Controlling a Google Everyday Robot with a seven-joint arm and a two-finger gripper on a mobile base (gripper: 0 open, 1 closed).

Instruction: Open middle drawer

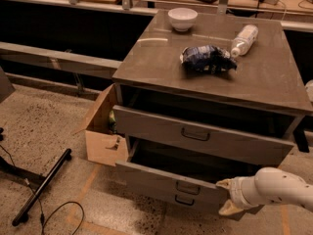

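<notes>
Grey cabinet (146, 124) in centre of scene, three drawers on its near face. The middle drawer (156, 180) is pulled out toward the near side, dark inside showing behind its front, and it sticks out further than the top drawer (161, 129) above it, which is also partly out. Small dark loop handle (187, 187) at centre of the middle front. Lowest drawer (184, 201) shows only as a strip just beneath, with its own handle.

White arm (281, 187) comes in from the right edge, low and near. The hand (224, 197) sits at the right end of the middle drawer's front, well right of the loop handle. Hand is wide: one pale finger (223, 183) by the front's top edge, the other down by the lower edge. Can't tell whether they press on the panel.

Worktop (156, 65) carries a white bowl (182, 18) at the far side, a pale bottle (243, 39) lying on its side far right, and a crumpled dark blue bag (207, 60) near the middle, just beside the bottle's near end.

Open cardboard box (100, 141) on the floor, touching the cabinet's left side. Further left a black bar (41, 187) lies on the speckled floor (49, 121), with a thin cable (61, 214) looping nearer
</notes>
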